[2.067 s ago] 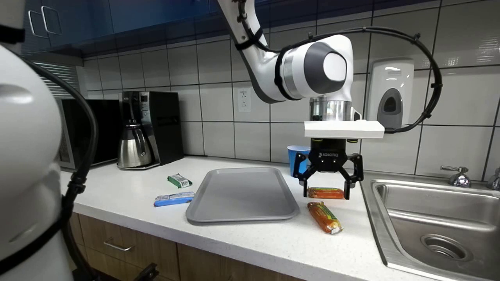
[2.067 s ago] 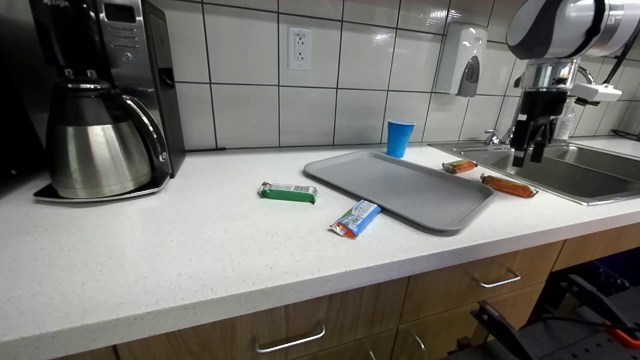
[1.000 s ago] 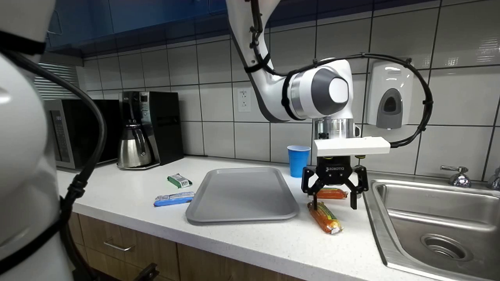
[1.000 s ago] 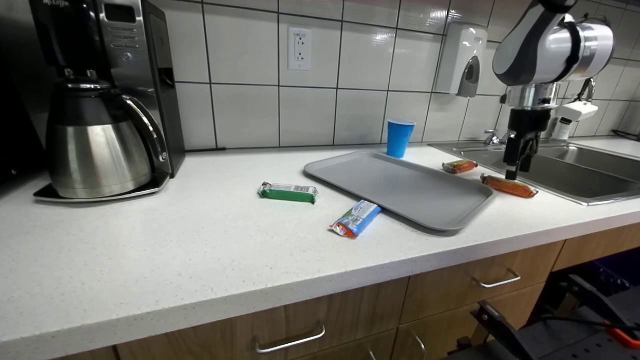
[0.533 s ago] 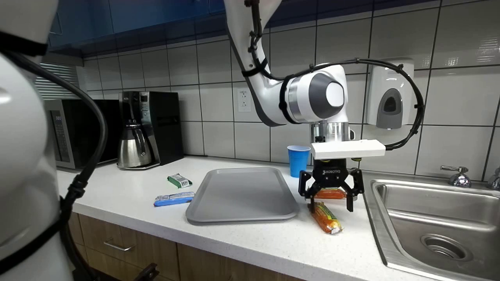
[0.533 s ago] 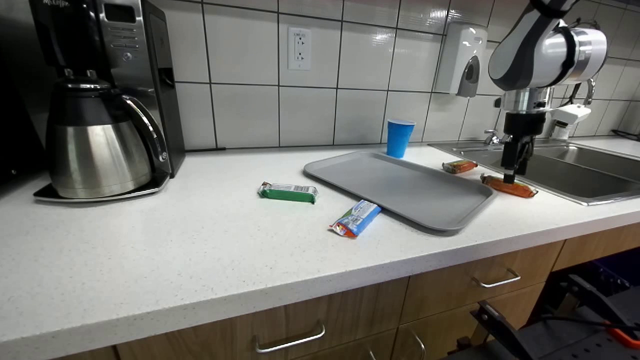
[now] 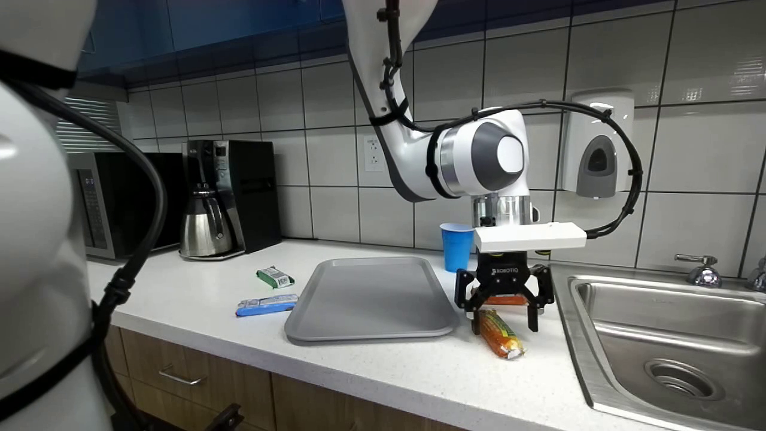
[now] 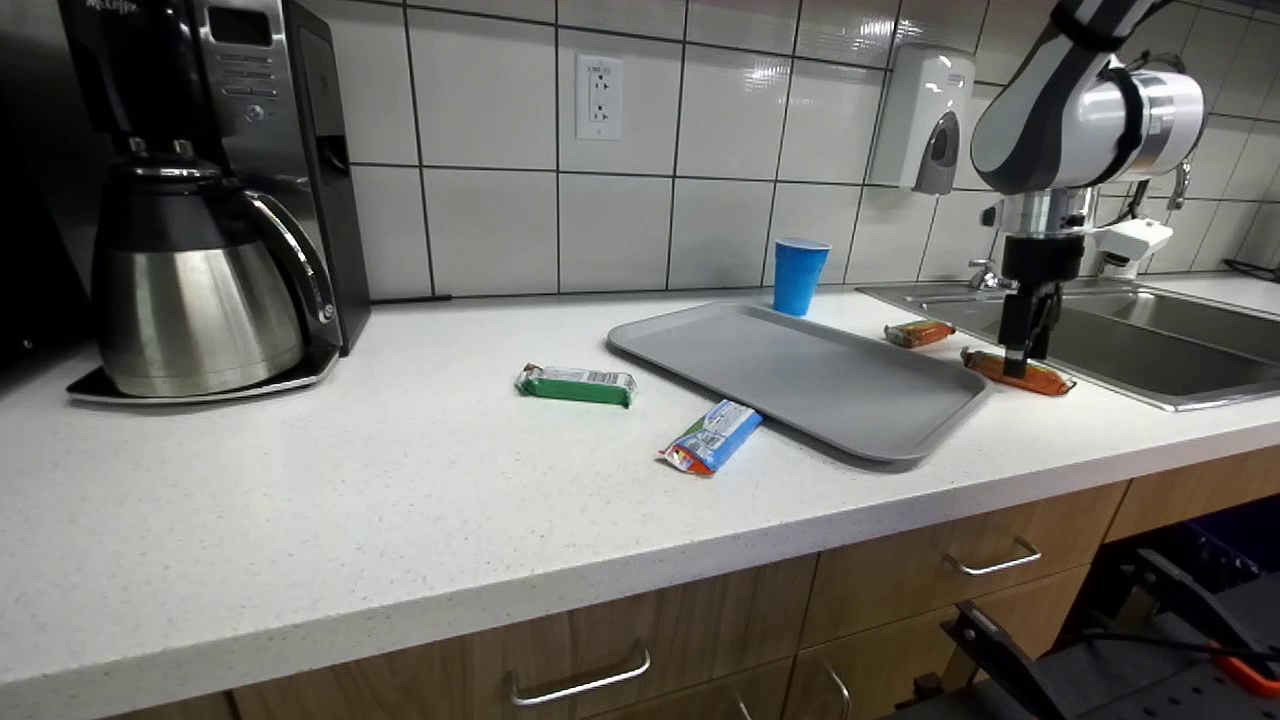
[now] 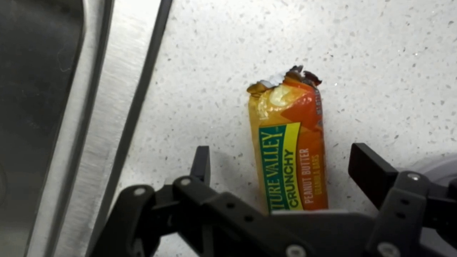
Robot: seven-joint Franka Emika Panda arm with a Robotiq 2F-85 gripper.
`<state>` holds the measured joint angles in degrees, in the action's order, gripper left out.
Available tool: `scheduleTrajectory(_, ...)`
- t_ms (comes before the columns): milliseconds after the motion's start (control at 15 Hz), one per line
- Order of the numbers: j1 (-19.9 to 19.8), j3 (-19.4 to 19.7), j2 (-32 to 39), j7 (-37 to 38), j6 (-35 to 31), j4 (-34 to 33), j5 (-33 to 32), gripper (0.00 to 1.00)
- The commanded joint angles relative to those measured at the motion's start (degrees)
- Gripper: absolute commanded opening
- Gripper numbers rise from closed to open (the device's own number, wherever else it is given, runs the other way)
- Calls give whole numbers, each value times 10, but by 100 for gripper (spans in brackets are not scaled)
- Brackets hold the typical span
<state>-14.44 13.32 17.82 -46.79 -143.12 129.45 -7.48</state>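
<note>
Wrist view: gripper straddles bar just right of centre, jaws wide. Looks lined up, not gripped yet (sink down left edge of frame).

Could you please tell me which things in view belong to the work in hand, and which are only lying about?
In the work:
gripper, open
orange granola bar, seen between the open jaws in the wrist view

Seemingly just lying or standing about, apart from the gripper:
second orange bar
gray tray
blue-wrapped bar
green-wrapped bar
blue cup
coffee maker
</note>
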Motion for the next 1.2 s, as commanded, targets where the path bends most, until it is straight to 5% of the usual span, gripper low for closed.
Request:
scheduleTrajectory(0, -15, -13, -3, -6, -8, 2, -13, 74)
scheduleTrajectory(467, -16, -12, -4, -6, -7, 3, -14, 18)
scheduleTrajectory(1133, -14, -19, -69, -13, 7, 19, 11, 17)
